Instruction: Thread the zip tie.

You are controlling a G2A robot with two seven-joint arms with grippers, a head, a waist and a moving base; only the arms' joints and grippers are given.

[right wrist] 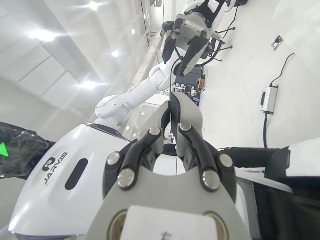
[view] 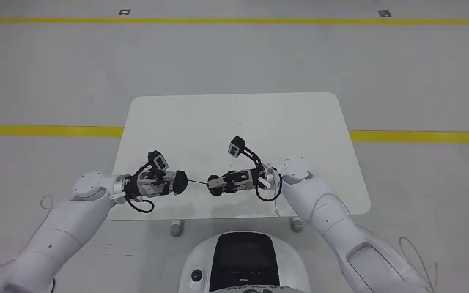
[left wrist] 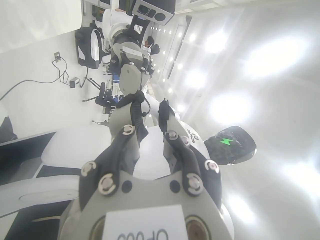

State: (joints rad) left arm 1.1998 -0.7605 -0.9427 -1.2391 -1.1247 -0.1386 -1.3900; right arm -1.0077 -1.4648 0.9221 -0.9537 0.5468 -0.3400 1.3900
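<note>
top view: right hand [view: 212, 183] clamped on zip tie [view: 196, 182], left hand [view: 182, 181] spread

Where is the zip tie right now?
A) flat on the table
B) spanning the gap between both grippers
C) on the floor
B: the top view shows the thin dark zip tie running from the left gripper to the right gripper, over the table.

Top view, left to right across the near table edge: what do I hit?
left pincer → zip tie → right pincer
</note>
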